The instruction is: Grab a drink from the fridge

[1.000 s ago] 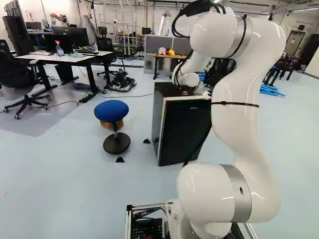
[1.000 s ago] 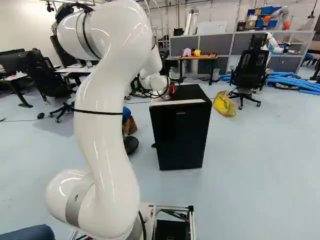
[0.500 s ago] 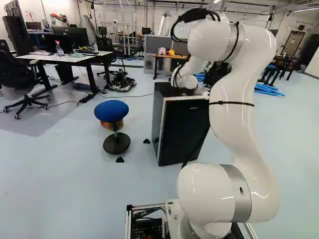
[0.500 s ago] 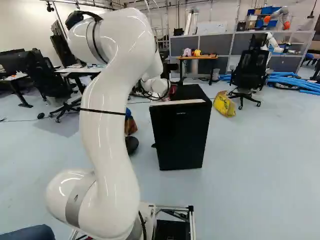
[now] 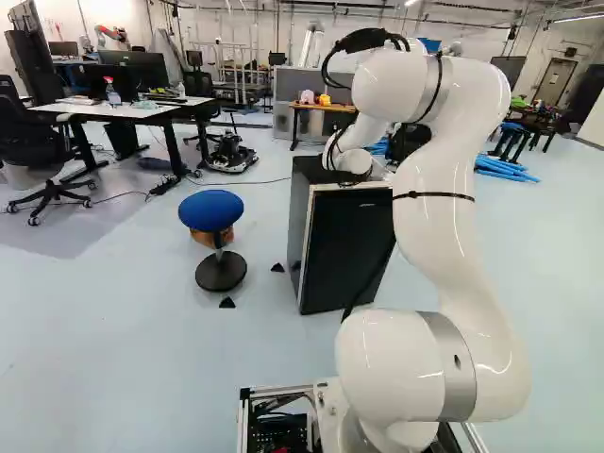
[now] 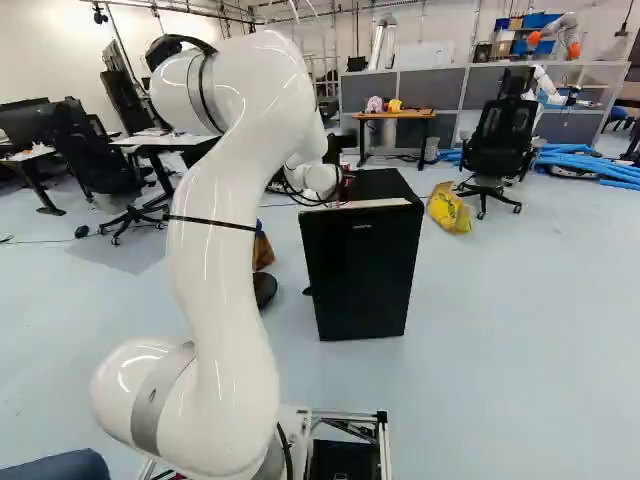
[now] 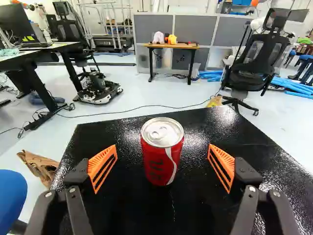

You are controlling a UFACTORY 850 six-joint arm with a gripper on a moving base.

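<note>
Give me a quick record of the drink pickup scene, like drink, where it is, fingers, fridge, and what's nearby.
drink: red can with silver top
can pose: upright
can place: on top of the fridge, between the fingers
fingers: open, one on each side of the can, not touching it
fridge: black, door looks shut
nearby: blue stool beside the fridge, yellow bag on the floor
likely next: closing on the can
</note>
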